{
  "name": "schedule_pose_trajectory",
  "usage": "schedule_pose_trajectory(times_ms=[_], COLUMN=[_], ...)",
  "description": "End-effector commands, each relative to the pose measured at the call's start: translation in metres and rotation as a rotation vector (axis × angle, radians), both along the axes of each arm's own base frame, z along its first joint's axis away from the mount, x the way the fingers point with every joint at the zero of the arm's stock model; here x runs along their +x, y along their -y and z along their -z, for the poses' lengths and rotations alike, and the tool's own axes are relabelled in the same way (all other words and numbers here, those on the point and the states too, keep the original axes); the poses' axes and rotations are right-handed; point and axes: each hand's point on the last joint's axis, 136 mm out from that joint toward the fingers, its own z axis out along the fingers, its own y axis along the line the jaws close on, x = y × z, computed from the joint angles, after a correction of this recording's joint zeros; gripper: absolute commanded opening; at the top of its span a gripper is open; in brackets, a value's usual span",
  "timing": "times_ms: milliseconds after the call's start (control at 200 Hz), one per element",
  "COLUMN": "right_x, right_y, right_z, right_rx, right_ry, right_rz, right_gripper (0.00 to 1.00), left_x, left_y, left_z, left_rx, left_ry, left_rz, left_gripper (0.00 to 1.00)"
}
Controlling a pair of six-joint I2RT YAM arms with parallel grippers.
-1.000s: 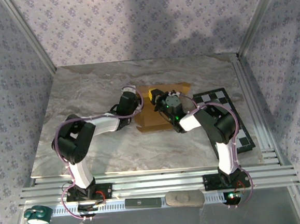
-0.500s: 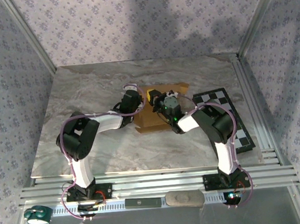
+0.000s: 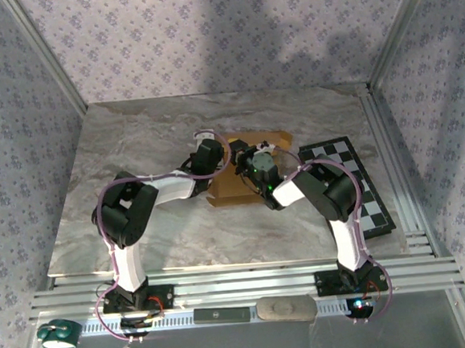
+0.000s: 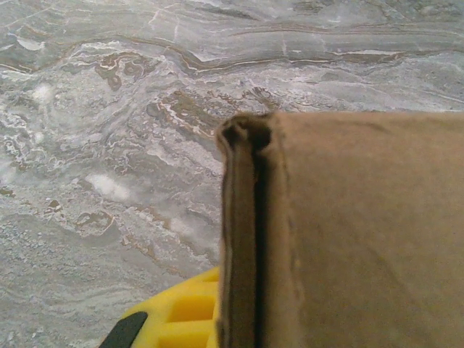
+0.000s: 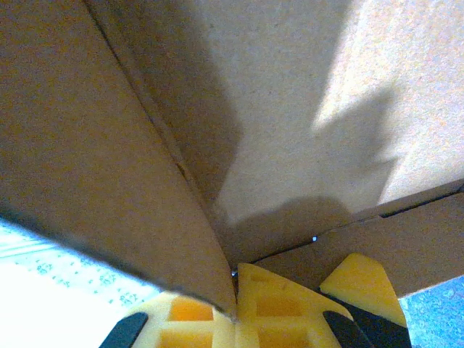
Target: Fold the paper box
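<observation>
We hold the box (image 3: 232, 192) mid-table (image 3: 134, 149), beside the checkerboard (image 3: 354, 188). The left gripper (image 3: 222, 160) is pinched tight on a doubled wall, the right gripper (image 3: 242, 155) on a flap edge. Uneven pulling could tear or crease the matte tan cardboard, or skid it across smooth marble.

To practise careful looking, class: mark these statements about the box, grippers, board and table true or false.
1. The left gripper and right gripper both meet at the box. True.
2. The board lies left of the box. False: seen from above, it lies to the right.
3. The box is white. False: it is brown cardboard.
4. The table looks like marble. True.
5. The right gripper stands wide open. False: it is shut on the box.
</observation>
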Motion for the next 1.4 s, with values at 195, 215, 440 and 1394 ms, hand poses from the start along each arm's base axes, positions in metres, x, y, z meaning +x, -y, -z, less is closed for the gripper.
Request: schedule_pose_trajectory(times_ms=[195,215,440,1394], right_x=[-0.016,-0.015,-0.023,-0.065], right_y=[0.001,0.001,0.011,0.178], right_z=[0.071,0.069,0.053,-0.062], right_rx=[-0.205,-0.205,-0.278,-0.859], right_ry=[-0.141,-0.134,-0.113,0.171], right_rz=[-0.031,-0.034,-0.063,0.125], right_gripper=[0.02,0.04,0.32,0.46], left_x=[0.007,0.006,0.005,-0.023], left_y=[-0.004,-0.004,-0.009,-0.084], left_z=[-0.004,-0.003,-0.006,-0.010], left_rx=[0.004,0.007,0.042,0.106], left_ry=[0.028,0.028,0.041,-0.067], left_rz=[-0.044,-0.040,-0.037,-0.061], left_gripper=[0.00,0.00,0.00,0.00])
